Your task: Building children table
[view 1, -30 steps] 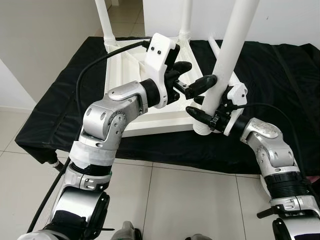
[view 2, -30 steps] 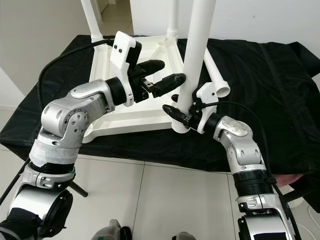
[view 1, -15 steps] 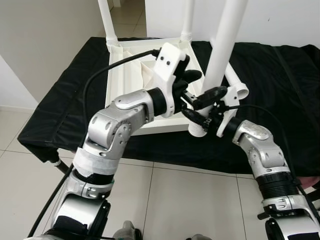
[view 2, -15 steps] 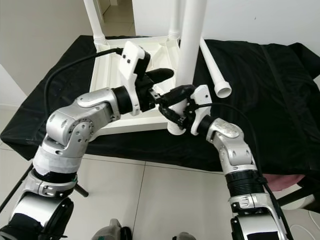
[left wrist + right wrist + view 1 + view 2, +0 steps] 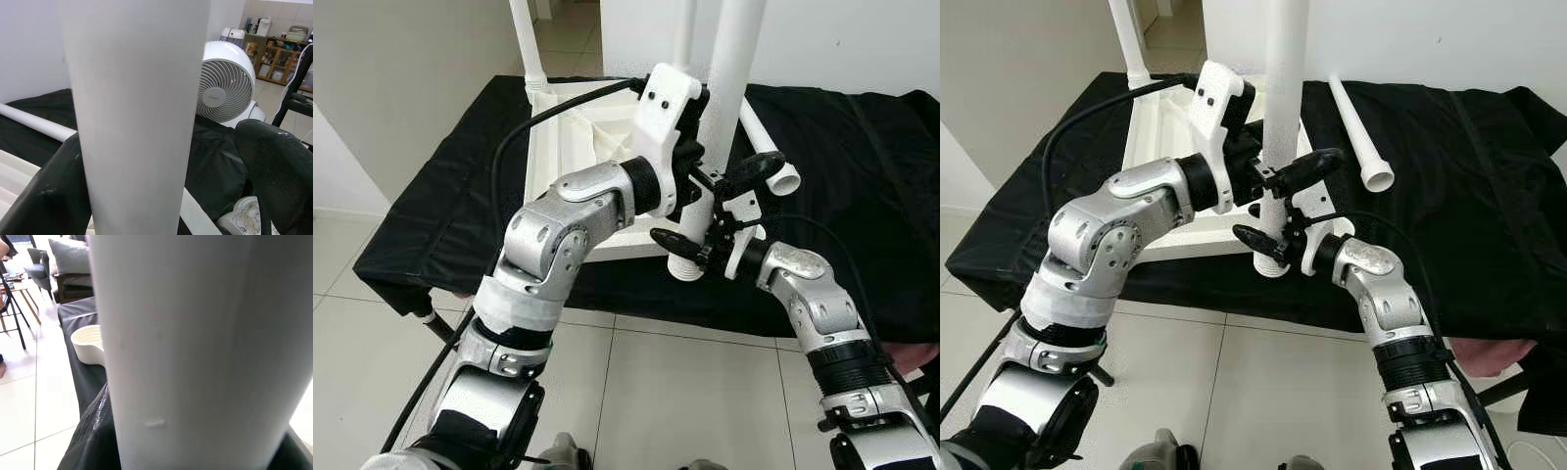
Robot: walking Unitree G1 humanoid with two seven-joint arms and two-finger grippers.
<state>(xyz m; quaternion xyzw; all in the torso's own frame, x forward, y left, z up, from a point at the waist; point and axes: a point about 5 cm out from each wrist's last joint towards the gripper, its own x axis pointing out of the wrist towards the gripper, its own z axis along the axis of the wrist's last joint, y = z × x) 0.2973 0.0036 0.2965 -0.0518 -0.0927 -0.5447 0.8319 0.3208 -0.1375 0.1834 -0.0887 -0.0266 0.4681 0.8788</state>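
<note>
Black cloth spread over a low surface, tiled floor at 6 o'clock of it. White children's tabletop lying upside down on the cloth, ribbed underside facing up, toward 10 o'clock of the scene centre. Two legs already standing upright in the far corners: one at 11 o'clock, one at 12 o'clock.

Third white leg held upright at the near right corner of the tabletop, threaded foot end low at the corner; seated or not, cannot tell. Fourth leg lying loose on the cloth at 2 o'clock of the held leg, open end nearest the camera.

Left end effector high on the held leg, black fingers either side of the tube but not closed on it. Right end effector lower on the same leg, just above the foot; both fingers reaching out to the left, spread wide with the leg between them; firm contact cannot be told.

White round fan visible behind the leg in the left wrist view. No legible brand, label or writing anywhere.
</note>
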